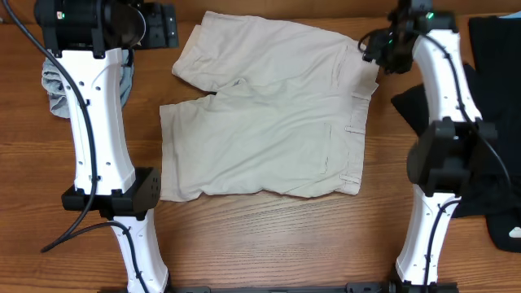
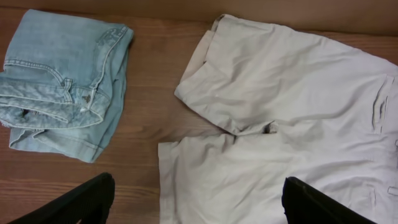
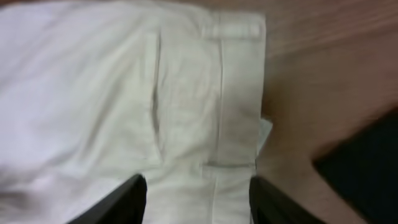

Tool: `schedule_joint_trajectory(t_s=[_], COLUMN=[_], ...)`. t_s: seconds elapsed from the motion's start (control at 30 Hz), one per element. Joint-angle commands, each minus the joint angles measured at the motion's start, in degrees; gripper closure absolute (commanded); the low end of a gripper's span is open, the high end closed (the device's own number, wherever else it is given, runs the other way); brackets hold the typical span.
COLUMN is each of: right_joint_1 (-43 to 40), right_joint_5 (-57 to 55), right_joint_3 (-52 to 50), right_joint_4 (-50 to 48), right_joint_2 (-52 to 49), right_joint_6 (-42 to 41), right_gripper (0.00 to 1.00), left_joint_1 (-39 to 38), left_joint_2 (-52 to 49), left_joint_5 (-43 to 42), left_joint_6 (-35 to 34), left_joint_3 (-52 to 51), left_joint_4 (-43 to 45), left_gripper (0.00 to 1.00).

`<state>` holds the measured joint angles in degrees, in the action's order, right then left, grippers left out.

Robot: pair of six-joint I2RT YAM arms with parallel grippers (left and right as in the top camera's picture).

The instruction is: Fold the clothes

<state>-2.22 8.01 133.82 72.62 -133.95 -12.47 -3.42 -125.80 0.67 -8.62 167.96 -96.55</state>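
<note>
Beige shorts lie spread flat on the wooden table, waistband to the right and legs to the left, with the upper leg angled away. My left gripper is open and empty, above the table beside the upper leg's hem. In the left wrist view its fingers straddle the lower leg's hem of the shorts. My right gripper is open and hovers over the waistband's upper corner. In the right wrist view its fingers frame the waistband and pocket seam of the shorts. Whether they touch the cloth, I cannot tell.
Folded light-blue jeans lie at the far left, also in the left wrist view. Dark clothes are piled at the right edge, with a dark corner in the right wrist view. Both arm bases stand at the table's front.
</note>
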Motion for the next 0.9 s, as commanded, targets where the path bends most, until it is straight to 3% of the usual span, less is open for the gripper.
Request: schedule_joint_trajectory(t_s=[0.0, 0.1, 0.23, 0.3, 0.4, 0.43, 0.7, 0.73, 0.77, 0.87], right_joint_1=[0.1, 0.6, 1.8, 3.5, 5.9, 6.8, 8.4, 8.4, 8.4, 8.4], right_joint_5=[3.6, 3.1, -2.9, -5.4, -5.4, -5.5, -7.6, -8.6, -9.5, -9.7], right_joint_3=[7.7, 7.9, 7.9, 6.6, 3.6, 1.9, -16.7, -19.2, -21.4, -26.3], right_joint_4=[8.5, 15.2, 22.3, 24.5, 24.4, 24.4, 24.4, 24.3, 24.1, 22.2], right_joint_2=[11.8, 17.9, 24.9, 30.4, 36.7, 39.2, 53.3, 54.4, 55.3, 56.2], right_joint_6=[-3.3, -5.6, -10.8, -11.4, -11.8, -13.2, -19.3, -19.3, -19.3, -19.3], right_gripper=[0.43, 0.43, 0.43, 0.39, 0.35, 0.26, 0.21, 0.07, 0.0, 0.0], left_joint_1=[-1.3, -1.6, -2.3, -4.1, -6.1, -6.6, -6.7, -6.8, -6.8, -6.7], left_joint_2=[4.3, 7.7, 11.4, 13.8, 17.1, 18.7, 29.8, 30.7, 31.4, 32.0], left_joint_5=[-0.3, 1.1, -2.8, -4.9, -0.3, 2.8, 10.3, 10.8, 10.9, 11.6], left_joint_6=[-2.0, -5.1, -6.4, -6.2, -7.4, -9.4, -28.6, -30.7, -33.4, -41.7], left_joint_3=[0.4, 0.4, -0.4, -4.9, -14.3, -18.9, -50.1, -54.1, -58.6, -69.8], left_joint_4=[-0.2, -0.2, -0.2, -0.3, -0.3, -0.3, 0.1, 0.7, 1.4, 4.2], left_gripper=[0.09, 0.0, 0.0, 0.0, 0.0, 0.0, 0.0, 0.0, 0.0, 0.03])
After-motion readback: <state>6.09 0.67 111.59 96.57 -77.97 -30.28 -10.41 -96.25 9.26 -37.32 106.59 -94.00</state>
